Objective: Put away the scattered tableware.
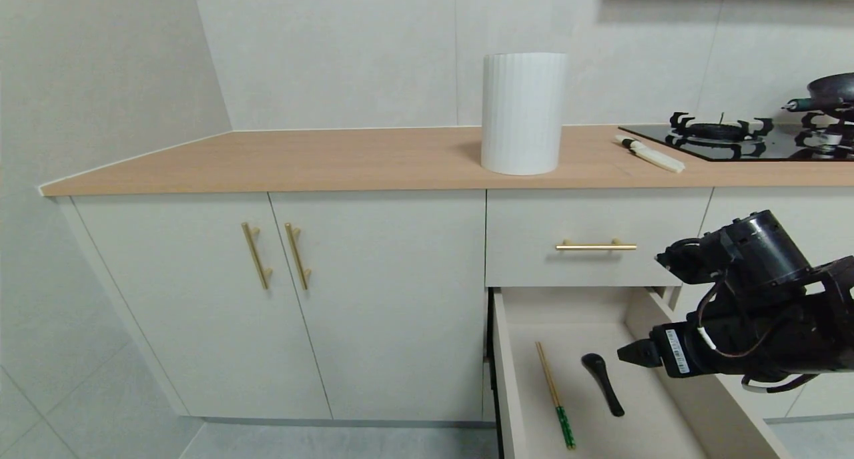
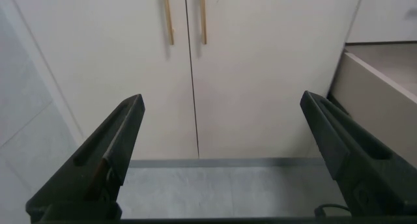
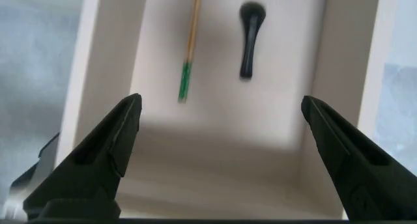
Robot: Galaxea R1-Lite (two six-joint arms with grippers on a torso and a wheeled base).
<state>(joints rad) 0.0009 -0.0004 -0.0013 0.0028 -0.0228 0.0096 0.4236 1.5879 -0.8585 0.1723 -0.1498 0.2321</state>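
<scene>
The lower drawer [image 1: 505,372] stands pulled out. On its floor lie a pair of wooden chopsticks with green ends [image 1: 554,395] and, just to their right, a black spoon [image 1: 602,382]. My right gripper [image 1: 640,353] hangs over the drawer's right side, open and holding nothing. From the right wrist, the chopsticks [image 3: 189,51] and spoon [image 3: 249,38] lie beyond the open gripper [image 3: 220,103], inside the drawer [image 3: 287,113]. A pale long utensil [image 1: 650,154] rests on the countertop beside the stove. My left gripper [image 2: 220,103] is open and low, facing the cabinet doors [image 2: 260,68].
A tall white ribbed container [image 1: 522,112] stands on the wooden countertop [image 1: 333,159]. A black gas hob [image 1: 734,139] with a pan [image 1: 830,89] is at the right. A shut drawer with a gold handle [image 1: 596,246] sits above the open one. Double doors [image 1: 280,299] fill the left.
</scene>
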